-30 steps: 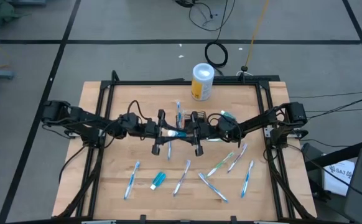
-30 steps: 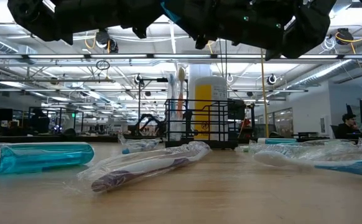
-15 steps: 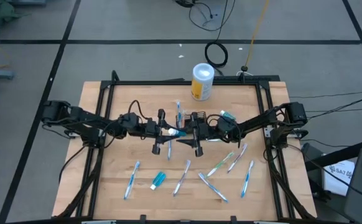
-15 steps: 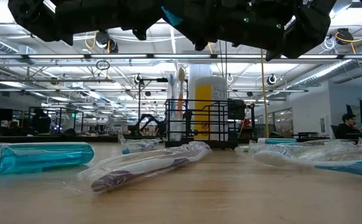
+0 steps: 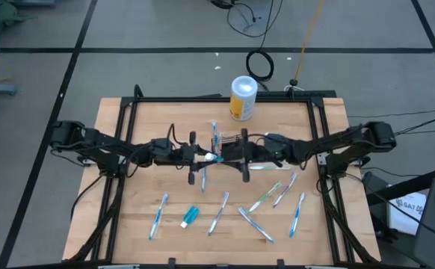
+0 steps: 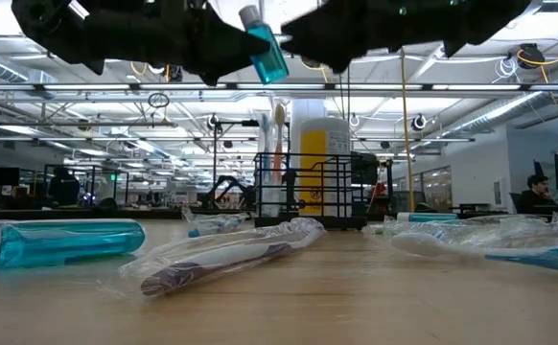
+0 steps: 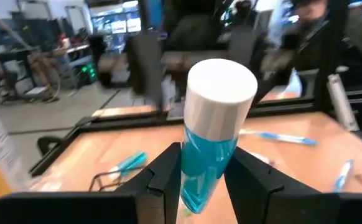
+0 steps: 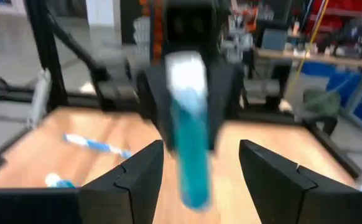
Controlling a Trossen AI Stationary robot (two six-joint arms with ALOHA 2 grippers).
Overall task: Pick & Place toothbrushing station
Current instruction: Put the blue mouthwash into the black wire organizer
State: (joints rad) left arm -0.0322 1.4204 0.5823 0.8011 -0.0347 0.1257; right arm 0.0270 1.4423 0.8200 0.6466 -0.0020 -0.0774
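The left gripper (image 7: 199, 180) clamps a blue toothpaste tube (image 7: 207, 137) aloft, cap up. The right gripper (image 8: 196, 163) stands open, empty, facing it. The black mesh basket (image 6: 303, 190) sits just beyond the tube, toward the white-and-yellow canister (image 5: 243, 98).

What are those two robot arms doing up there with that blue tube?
The left hand grips a blue tube with a white cap above the middle of the table. The right hand faces it with fingers open, holding nothing. The black wire basket stands behind with toothbrushes in it; wrapped toothbrushes lie around.
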